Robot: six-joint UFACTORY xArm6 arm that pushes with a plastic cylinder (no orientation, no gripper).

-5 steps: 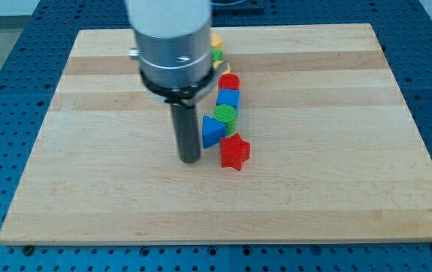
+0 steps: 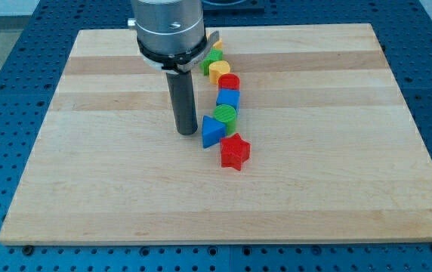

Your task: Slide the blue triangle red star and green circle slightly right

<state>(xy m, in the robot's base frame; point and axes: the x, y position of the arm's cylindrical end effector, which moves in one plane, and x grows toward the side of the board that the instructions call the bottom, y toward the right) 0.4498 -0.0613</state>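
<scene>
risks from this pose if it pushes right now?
1. My tip sits just left of the blue triangle, level with its upper part; an off-centre push could spin it rather than slide it.
2. The red star lies lower and to the right, so the push may miss it.
3. The green circle touches the blue cube in the chain above, so that non-target block could get dragged along.
</scene>
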